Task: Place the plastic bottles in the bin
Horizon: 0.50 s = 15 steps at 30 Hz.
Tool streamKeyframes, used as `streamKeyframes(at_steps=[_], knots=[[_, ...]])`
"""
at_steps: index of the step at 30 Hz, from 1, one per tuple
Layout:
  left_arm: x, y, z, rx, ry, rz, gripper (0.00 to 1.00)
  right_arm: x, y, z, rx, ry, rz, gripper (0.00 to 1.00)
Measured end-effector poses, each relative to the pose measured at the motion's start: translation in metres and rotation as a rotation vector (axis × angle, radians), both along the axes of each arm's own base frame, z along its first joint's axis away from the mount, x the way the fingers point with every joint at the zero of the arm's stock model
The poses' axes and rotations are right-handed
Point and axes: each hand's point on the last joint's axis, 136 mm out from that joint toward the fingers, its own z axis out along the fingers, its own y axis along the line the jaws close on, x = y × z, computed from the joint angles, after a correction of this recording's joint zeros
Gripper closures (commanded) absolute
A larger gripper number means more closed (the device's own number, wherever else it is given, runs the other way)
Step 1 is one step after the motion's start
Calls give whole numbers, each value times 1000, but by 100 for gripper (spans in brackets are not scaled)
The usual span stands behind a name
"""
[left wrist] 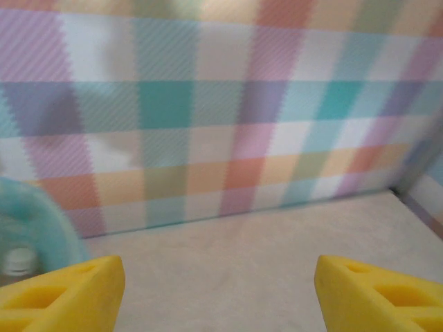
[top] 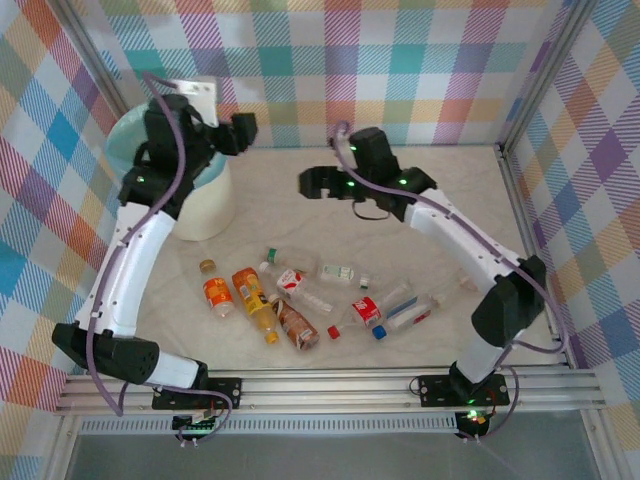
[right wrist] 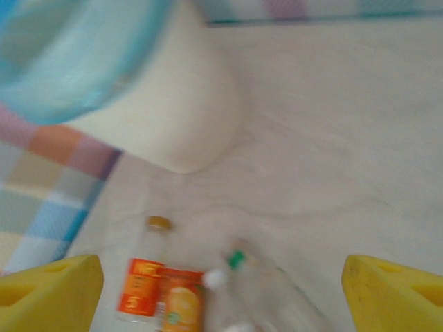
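Left jaws and right jaws gape empty, seemingly a fetching step. Next, right jaws must descend onto the plastic bottles (top: 217,296) on the near table — then carry to the far-left bin (top: 205,205).

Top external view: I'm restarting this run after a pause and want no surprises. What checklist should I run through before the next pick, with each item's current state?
1. Empty left gripper: ok, fingers apart, nothing between them.
2. Empty right gripper: ok, open above the table.
3. Upright bin: ok, standing at the rear left.
4. Reachable plastic bottles: ok, lying clustered on the table near the front edge.
5. Room inside the bin: cannot tell, the left arm covers most of its mouth.
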Motion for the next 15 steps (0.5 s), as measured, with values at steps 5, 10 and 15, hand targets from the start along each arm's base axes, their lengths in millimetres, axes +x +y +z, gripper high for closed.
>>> streamKeyframes(at_steps=[5,10,15], knots=[[-19,-63,-49,60,88,-128,27,-5,-95,-55,-84,146,-243,12],[-35,-128,-82,91,130,-259,27,-32,-176,-93,-136,246,-475,10],[-46,-201,-125,88,206,-405,27,-60,-238,-124,-171,320,-701,3]])
